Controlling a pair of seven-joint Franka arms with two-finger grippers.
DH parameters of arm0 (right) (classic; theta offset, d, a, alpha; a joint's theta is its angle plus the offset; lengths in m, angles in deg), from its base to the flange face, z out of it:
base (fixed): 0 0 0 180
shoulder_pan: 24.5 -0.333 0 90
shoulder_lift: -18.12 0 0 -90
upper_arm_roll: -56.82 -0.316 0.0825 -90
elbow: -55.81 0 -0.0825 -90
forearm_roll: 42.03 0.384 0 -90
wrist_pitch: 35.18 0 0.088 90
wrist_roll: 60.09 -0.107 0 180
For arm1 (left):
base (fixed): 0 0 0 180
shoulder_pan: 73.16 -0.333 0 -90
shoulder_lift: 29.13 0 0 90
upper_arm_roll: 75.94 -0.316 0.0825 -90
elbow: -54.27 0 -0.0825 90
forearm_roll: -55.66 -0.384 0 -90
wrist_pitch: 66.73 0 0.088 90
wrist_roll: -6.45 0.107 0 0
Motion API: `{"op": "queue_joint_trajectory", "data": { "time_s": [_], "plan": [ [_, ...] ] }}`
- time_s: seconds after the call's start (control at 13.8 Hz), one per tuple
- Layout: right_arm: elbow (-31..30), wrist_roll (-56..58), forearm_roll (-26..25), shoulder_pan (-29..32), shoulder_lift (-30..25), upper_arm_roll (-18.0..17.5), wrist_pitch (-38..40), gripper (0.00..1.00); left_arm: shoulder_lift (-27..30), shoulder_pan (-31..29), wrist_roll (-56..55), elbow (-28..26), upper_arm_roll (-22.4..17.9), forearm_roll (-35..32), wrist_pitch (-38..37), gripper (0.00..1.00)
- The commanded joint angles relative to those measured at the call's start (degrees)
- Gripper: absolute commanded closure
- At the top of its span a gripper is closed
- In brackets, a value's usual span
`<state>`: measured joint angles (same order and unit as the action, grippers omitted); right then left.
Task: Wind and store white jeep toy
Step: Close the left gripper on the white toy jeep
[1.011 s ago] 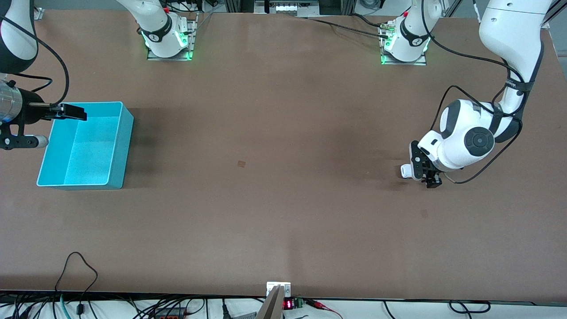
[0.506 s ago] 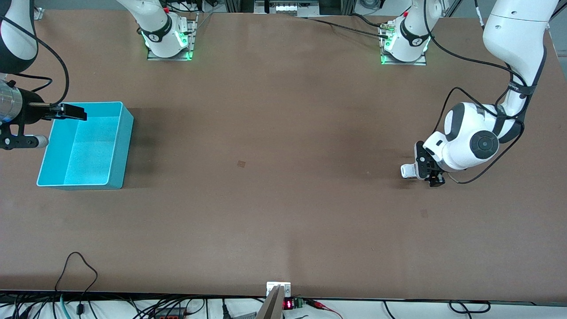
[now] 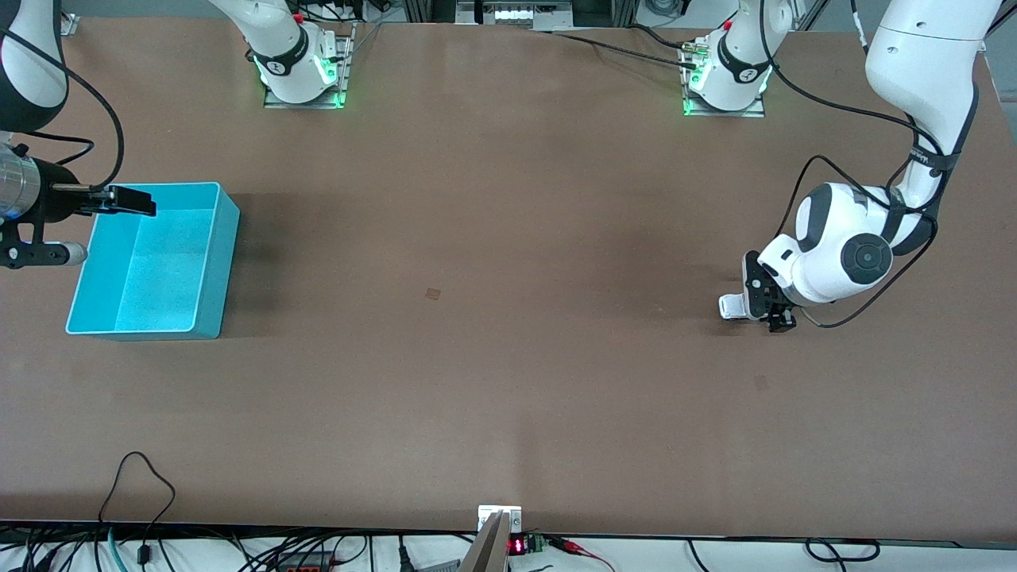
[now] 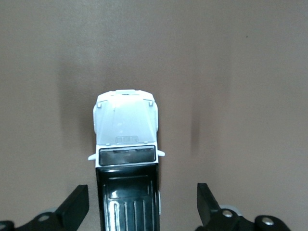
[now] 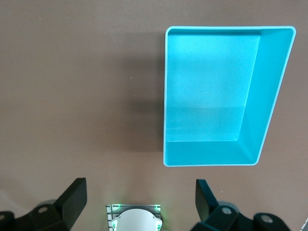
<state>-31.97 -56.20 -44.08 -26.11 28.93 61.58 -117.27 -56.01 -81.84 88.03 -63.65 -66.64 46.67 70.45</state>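
Observation:
The white jeep toy (image 3: 729, 307) stands on the table near the left arm's end; in the left wrist view its white hood (image 4: 126, 125) and black rear roof show. My left gripper (image 3: 767, 307) is down over its rear, open, with one black finger (image 4: 77, 204) on each side of the jeep's rear and a gap between each finger and the body. My right gripper (image 3: 131, 201) waits open and holds nothing, above a corner of the turquoise bin (image 3: 226, 262). The right wrist view shows the bin (image 5: 269, 96) with nothing in it.
The two arm bases (image 3: 302, 75) (image 3: 727, 83) stand at the table's edge farthest from the front camera. Cables hang around the left wrist (image 3: 862, 306). A small dark mark (image 3: 433, 294) lies mid-table.
The left hand has shifted slightly toward the left arm's end of the table, staying over the jeep. The jeep, the bin and the right arm have not moved.

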Motion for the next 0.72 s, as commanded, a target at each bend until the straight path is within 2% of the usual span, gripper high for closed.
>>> {"op": "queue_joint_trajectory", "data": {
  "time_s": [0.0, 0.29, 0.51, 0.65],
  "plan": [
    [0.8, 0.2, 0.4, 0.0, 0.2, 0.1, 1.0, 0.00, 0.2, -0.9, 3.2, -1.7, 0.8, -1.0, 3.9, 0.22],
    [0.8, 0.2, 0.4, 0.2, 0.2, 0.1, 1.0, 0.00, 0.2, -1.3, 3.5, -2.2, 0.8, -0.9, 5.1, 0.32],
    [0.8, 0.3, 0.4, 0.1, 0.2, 0.1, 1.0, 0.00, 0.3, -1.3, 3.5, -2.4, 0.8, -0.9, 4.8, 0.48],
    [0.8, 0.2, 0.4, 0.2, 0.2, 0.1, 1.0, 0.00, 0.6, -1.6, 5.0, -2.4, 0.8, -0.9, 4.6, 0.64]
  ]
}}
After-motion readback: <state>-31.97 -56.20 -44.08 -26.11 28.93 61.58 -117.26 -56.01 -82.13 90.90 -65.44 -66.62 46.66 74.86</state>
